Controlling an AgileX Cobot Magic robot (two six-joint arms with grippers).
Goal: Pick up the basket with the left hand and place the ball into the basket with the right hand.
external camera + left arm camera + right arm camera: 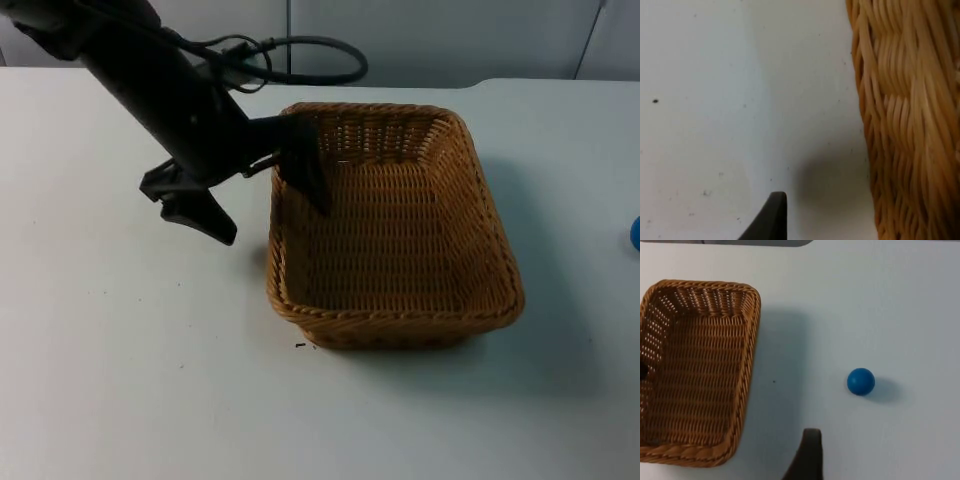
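Top view: wicker basket (400, 240) sits mid-table on the white table (120, 380), rectangular, empty inside. The left gripper (270, 195) comes down from the upper left and straddles the basket's left wall near the far left corner: one black finger is inside the basket, the other finger (200, 215) is outside over the table. Jaws are spread wide, the outer finger well apart from the wicker, so nothing is clamped. A sliver of the blue ball (635, 233) shows at the table's right edge, well apart from the basket and from the left gripper. A small dark speck lies on the table just by the basket's near left corner.

Left wrist view: basket's outer woven wall (905, 120) runs close by, upright, with bare table beside it. One black fingertip (771, 217) stands on the table side, apart from the wicker, with the basket's shadow between them.

Right wrist view: the right arm waits above the table. Basket (747, 365) to one side, ball (860, 381) resting on the table, apart from the basket. One black fingertip (807, 455) of the right gripper shows nearer the camera than the ball, not touching it; cannot tell whether this gripper is spread or closed.
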